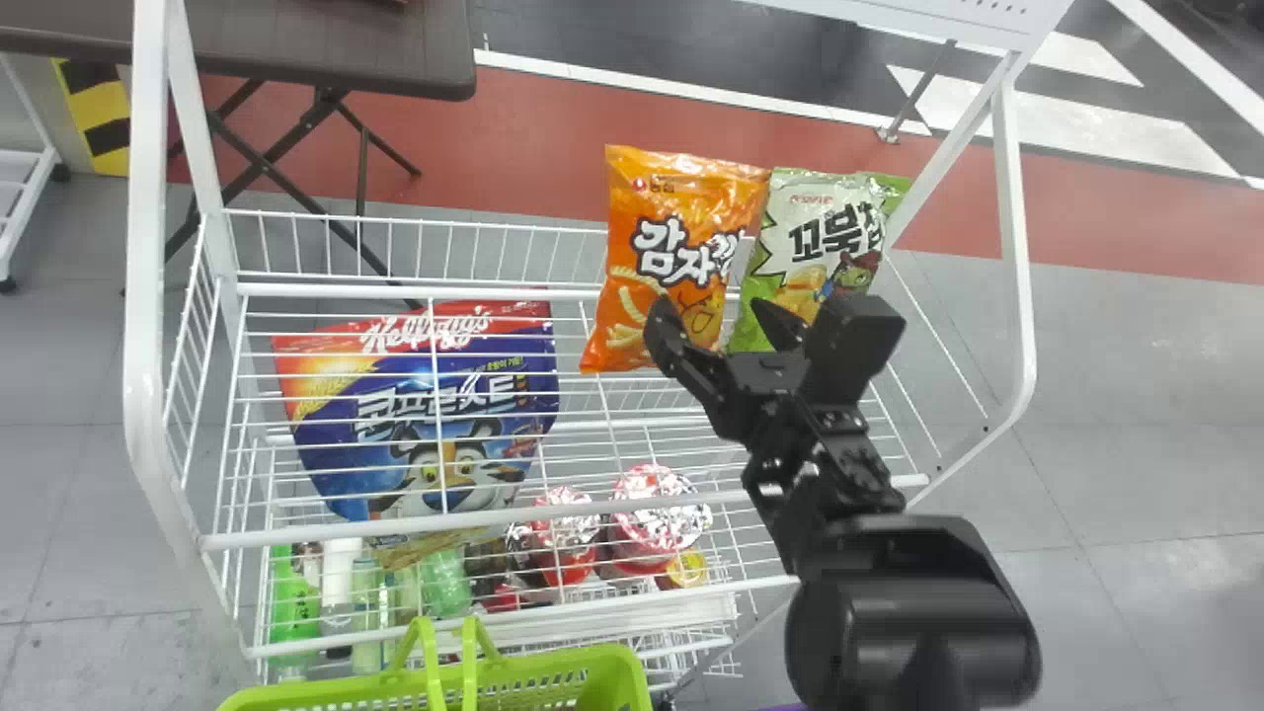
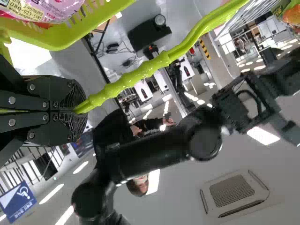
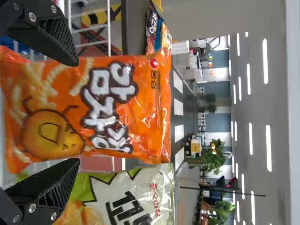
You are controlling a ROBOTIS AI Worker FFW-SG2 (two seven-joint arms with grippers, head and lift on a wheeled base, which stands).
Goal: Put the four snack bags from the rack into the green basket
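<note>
1. Green plastic handle [image 2: 140, 70]: the left pincer [image 2: 77, 110] is closed on it. Best to hold that grip steady, so the green basket [image 1: 583, 664] stays level near the rack's lower front. A pink package [image 2: 47, 7] lies in the basket, probably the first of the four.

2. Blue bag [image 1: 506, 393]: it sits at the left of the white rack [image 1: 146, 247], behind the wires. It can likely wait its turn, so the arm should steer around it.

3. Orange bag [image 1: 681, 197]: it stands in the rack and looks like the present target. Its broad face and slick film call for a firm, even squeeze – enough to hold, not enough to burst or crush what is inside.

4. Right pincer [image 1: 713, 314]: open, its fingers spread across the orange bag's lower part; whether they touch it cannot be told. It should centre on that bag before closing, then lift straight up, well over the rails, before swinging to the basket.

5. Green-and-white bag [image 1: 810, 212]: it stands just beside the orange one, to its right. The right-hand finger needs to slip between the two – otherwise it may pinch or drag this neighbour.
</note>
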